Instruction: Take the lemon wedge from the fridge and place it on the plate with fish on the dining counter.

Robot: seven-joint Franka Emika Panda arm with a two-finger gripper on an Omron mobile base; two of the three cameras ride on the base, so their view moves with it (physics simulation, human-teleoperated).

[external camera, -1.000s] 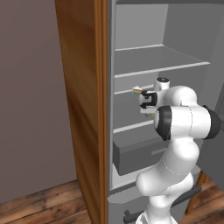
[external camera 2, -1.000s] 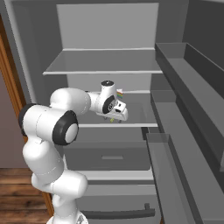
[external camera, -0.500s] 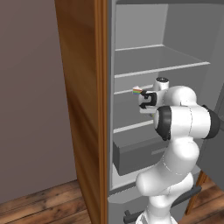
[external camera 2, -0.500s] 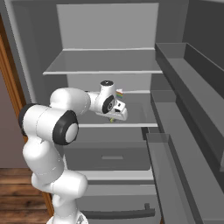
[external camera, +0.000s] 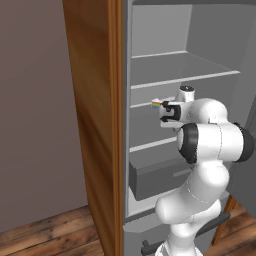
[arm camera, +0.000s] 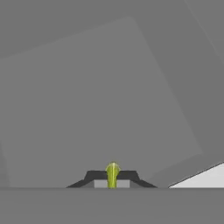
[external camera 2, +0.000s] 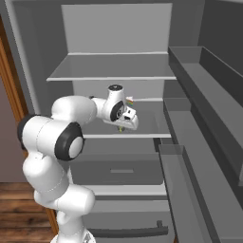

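Left base view: my arm reached into the open fridge, wrist over the middle shelf. A tiny rainbow-streaked bit at the shelf's left edge looked like a slice of layer cake — I couldn't tell for certain. Wooden side panel glossy, fridge interior flat matte grey.

Right base view: gripper pointed down just above the shelf, a yellowish speck at its tips. Plain shelves, deep grey door bins on the right.

Hand view: the two dark fingertips were nearly closed, pinching a thin yellow-green sliver between them — I judged that the wedge was gripped. Smooth grey surface beyond.

Progress: pick looked done; lifting out, driving to the counter and placing on the plate were all left.
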